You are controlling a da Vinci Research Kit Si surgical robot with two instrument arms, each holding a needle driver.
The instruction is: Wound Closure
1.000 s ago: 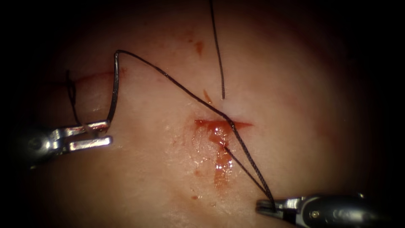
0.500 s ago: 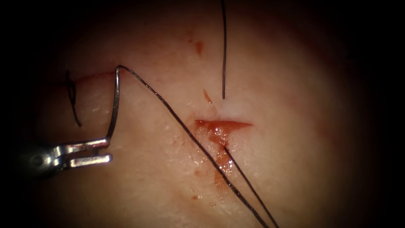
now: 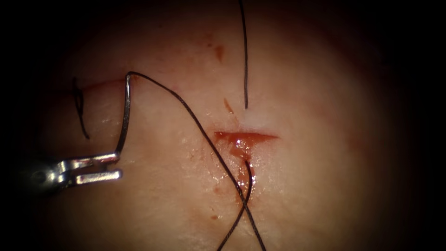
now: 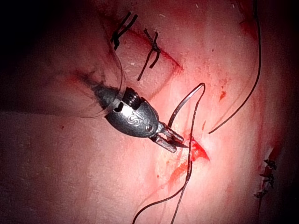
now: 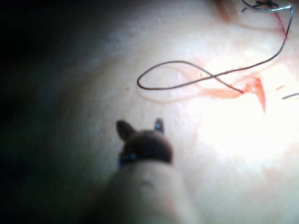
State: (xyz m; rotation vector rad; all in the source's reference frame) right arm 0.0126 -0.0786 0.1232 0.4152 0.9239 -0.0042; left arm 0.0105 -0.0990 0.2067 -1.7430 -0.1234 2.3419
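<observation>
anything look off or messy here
Mostly tidy. Red fluid has run down from the cut, and slack thread crosses itself there. The left tool holds the needle near one end, clear of the tissue. The right tool is open, holding nothing.

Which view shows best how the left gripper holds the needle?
The endoscope view: the left gripper holds the needle by one end, its curve rising clear of the tissue to the thread. The left wrist view shows the same grip from behind, needle foreshortened. The right wrist view catches the needle at its edge.
</observation>
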